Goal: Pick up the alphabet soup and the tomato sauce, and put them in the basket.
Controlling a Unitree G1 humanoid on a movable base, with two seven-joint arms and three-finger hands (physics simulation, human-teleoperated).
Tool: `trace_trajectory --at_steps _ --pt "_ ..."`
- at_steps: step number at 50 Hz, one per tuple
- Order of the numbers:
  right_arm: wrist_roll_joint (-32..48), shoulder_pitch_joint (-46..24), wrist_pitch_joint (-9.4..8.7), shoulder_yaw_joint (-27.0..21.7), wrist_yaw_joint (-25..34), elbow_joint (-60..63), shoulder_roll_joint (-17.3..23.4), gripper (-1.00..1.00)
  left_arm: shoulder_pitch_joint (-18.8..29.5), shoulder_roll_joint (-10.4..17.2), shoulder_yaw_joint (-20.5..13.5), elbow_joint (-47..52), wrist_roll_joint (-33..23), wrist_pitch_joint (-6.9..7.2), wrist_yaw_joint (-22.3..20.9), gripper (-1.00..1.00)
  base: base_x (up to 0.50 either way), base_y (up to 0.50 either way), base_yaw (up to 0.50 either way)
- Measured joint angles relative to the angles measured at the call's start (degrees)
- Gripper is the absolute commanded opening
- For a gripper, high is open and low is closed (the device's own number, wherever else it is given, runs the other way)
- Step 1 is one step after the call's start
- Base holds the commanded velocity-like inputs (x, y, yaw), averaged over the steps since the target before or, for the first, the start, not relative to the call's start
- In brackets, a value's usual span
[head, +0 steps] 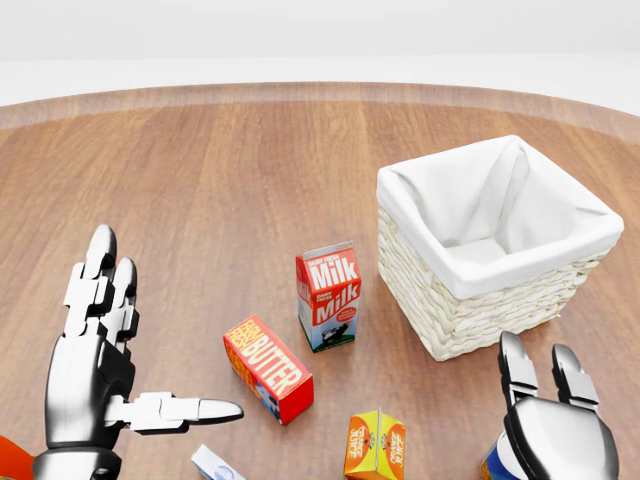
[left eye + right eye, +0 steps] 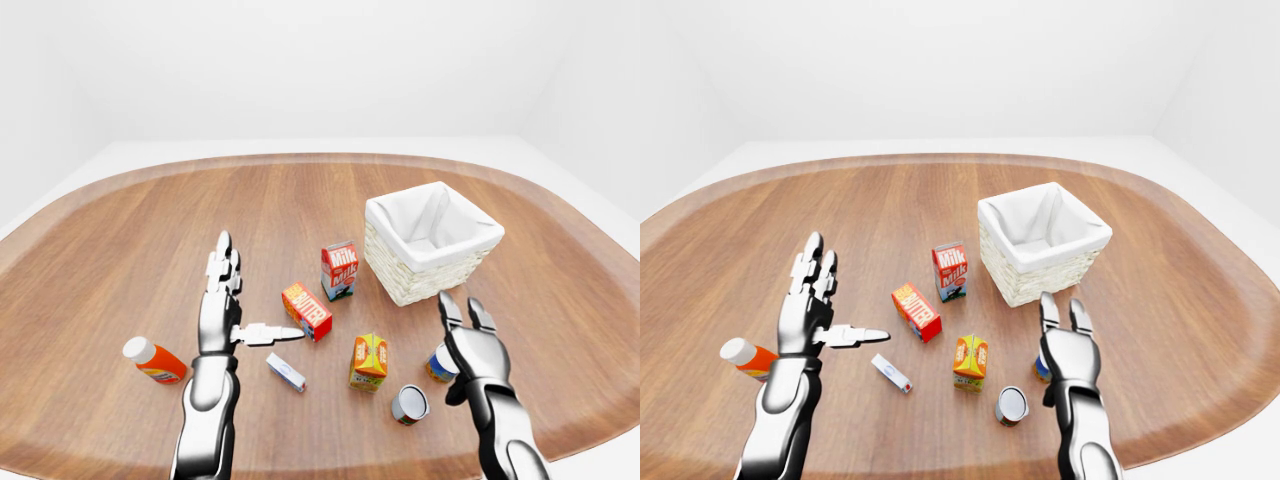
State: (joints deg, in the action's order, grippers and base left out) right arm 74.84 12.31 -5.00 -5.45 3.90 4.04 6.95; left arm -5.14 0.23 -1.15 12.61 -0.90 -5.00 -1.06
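Left-eye view: right robot hand (image 2: 470, 345) low on the right, fingers spread and pointing up the picture, gripping nothing; just under and beside its palm, an upright can with a blue and orange label (image 2: 437, 364), standing on the worktop (image 2: 120, 250), partly hidden by the robot hand, long axis vertical; judged one of the two task cans, though label too small to read. Lower and to the left of that, a second can standing upright, pale top seen from above, long axis vertical; which of the two holds soup and which sauce, impossible to tell. Basket (image 2: 432, 241) up and slightly left of the right robot hand, open top, white lining, nothing seen inside. Left robot hand (image 2: 222, 300) well apart on the left, fingers straight, thumb out sideways, likewise released.

Head view: only a sliver of the blue and orange can at the bottom edge, right robot hand covering it from above, fingertips aimed toward the basket wall.

Right-eye view: same layout, both cans on the right side, far nearer the right robot hand than the left; judged the right arm's job, blue and orange can first
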Motion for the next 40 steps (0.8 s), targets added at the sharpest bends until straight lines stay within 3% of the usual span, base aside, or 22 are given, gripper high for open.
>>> trace_trajectory --at_steps 40 --pt "-4.05 -3.70 0.00 -0.25 -4.69 -11.08 2.92 1.00 0.09 -0.01 0.09 0.55 -0.07 0.00 0.25 1.00 0.00 0.00 0.00"
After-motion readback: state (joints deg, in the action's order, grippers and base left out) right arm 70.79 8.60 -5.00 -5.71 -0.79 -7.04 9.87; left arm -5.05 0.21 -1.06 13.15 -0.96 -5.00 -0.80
